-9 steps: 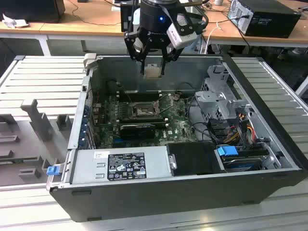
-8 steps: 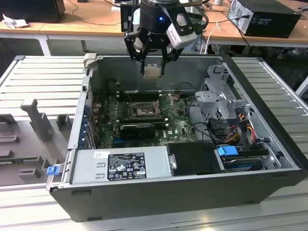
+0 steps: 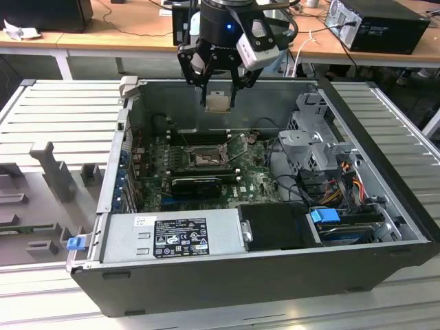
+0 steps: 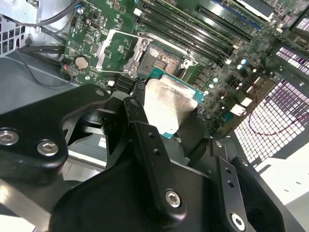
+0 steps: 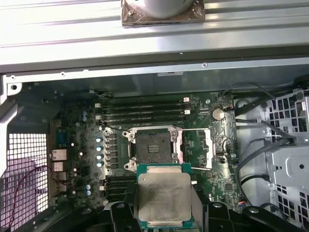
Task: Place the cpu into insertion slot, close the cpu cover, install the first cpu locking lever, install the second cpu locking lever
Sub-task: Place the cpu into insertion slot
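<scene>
I have the tool (image 3: 218, 95) clamped on the cpu (image 3: 218, 103), gripping two opposite edges, with the metal top facing up at both wrist cameras (it's square, so no long axis to speak of). The exterior view puts it high above the green board (image 3: 254, 182), near the far wall of the case (image 3: 275, 103). In the first wrist view the insertion slot (image 5: 153, 147) lies bare, with the cpu cover (image 5: 208, 145) swung open beside it. Whether the chip hangs quite level, I can't tell.

Gripper (image 3: 220, 104) clamped on cpu (image 3: 218, 101), raised over open computer case (image 3: 227, 278); insertion slot (image 3: 204, 159) on green board (image 3: 260, 183), well apart.
</scene>
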{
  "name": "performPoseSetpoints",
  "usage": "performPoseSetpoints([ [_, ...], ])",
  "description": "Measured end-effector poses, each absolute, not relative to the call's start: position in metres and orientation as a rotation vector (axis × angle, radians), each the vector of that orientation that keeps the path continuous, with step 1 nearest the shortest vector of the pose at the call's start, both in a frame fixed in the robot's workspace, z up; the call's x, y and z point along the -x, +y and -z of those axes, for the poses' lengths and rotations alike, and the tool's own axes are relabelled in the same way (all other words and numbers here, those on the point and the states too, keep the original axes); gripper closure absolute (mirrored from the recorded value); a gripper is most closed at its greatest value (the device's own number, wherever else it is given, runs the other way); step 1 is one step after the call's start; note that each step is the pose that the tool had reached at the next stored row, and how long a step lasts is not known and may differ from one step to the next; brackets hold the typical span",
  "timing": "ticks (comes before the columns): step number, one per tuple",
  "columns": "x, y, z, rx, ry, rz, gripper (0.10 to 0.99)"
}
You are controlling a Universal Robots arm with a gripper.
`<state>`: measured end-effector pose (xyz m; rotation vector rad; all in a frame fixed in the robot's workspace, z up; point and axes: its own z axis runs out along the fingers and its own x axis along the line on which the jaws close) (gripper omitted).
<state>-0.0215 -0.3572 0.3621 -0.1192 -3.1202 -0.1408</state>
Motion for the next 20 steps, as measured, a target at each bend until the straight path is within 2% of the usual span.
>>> performPoseSetpoints([
  [20, 0.0216, -0.3572, -0.3621, 0.244, -3.117, 0.142, 0.557],
])
